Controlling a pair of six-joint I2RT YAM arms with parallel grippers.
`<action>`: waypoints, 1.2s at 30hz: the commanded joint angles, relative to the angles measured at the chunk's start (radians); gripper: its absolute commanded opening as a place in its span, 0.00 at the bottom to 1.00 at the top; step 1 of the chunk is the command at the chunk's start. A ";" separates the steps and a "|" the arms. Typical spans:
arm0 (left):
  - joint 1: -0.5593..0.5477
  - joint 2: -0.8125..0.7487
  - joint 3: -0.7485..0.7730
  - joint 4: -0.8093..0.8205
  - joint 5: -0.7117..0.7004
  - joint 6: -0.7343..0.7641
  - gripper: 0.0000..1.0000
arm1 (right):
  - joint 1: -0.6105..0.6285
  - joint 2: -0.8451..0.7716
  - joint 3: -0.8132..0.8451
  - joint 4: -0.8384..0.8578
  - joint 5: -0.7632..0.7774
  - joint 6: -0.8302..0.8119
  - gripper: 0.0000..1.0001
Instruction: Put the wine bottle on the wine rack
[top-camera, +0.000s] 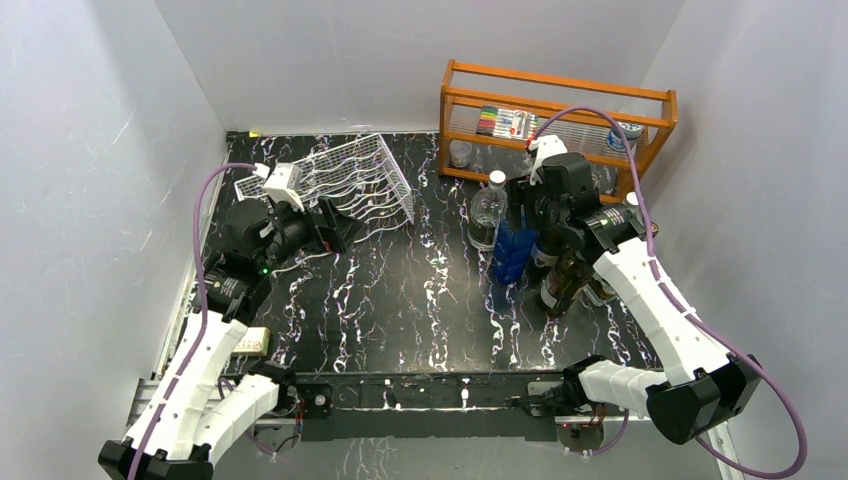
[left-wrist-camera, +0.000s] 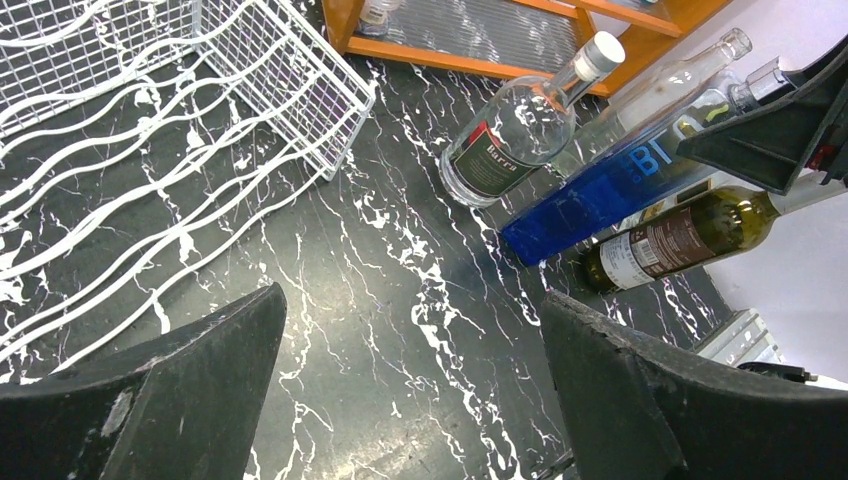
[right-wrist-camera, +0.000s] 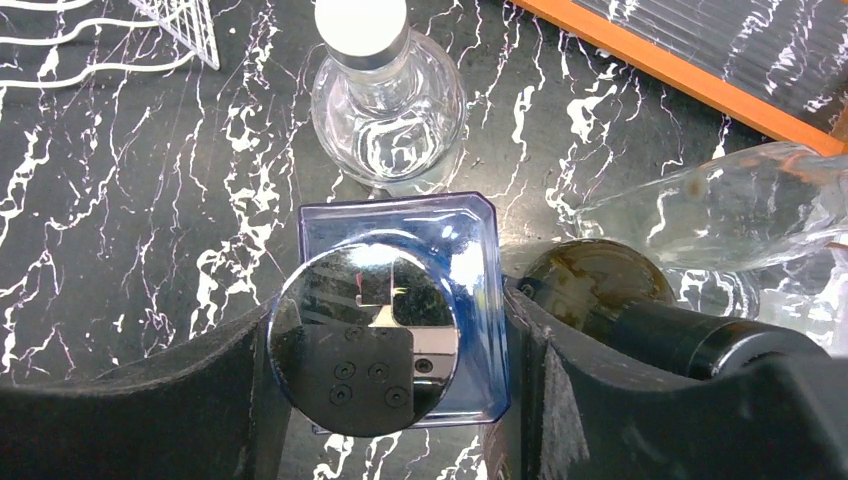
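The wine bottle (right-wrist-camera: 470, 240) is a square blue glass one with a mirror-like round cap (right-wrist-camera: 365, 340), standing upright among other bottles at the right (top-camera: 510, 255). My right gripper (right-wrist-camera: 385, 320) comes down over it from above, a finger pressed to each side of it, shut on it. The white wire wine rack (top-camera: 350, 175) lies at the back left, its wavy rows showing in the left wrist view (left-wrist-camera: 150, 120). My left gripper (left-wrist-camera: 415, 310) hovers wide open over bare table just in front of the rack (top-camera: 345, 228), holding nothing.
A dark green labelled bottle (right-wrist-camera: 600, 285) stands tight against the right finger. A round clear bottle with a white cap (top-camera: 487, 215) stands just behind the blue one. A tall clear bottle (right-wrist-camera: 720, 200) is to the right. An orange wooden shelf (top-camera: 560, 110) lines the back.
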 joint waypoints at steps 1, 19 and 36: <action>-0.002 -0.026 -0.013 0.038 -0.012 0.028 0.98 | 0.007 -0.017 -0.011 0.048 -0.048 0.006 0.65; -0.097 0.018 -0.250 0.287 0.275 0.070 0.98 | 0.074 -0.199 -0.248 0.326 -0.393 0.454 0.43; -0.332 0.217 -0.224 0.271 0.203 0.362 0.94 | 0.093 -0.274 -0.427 0.496 -0.419 0.678 0.42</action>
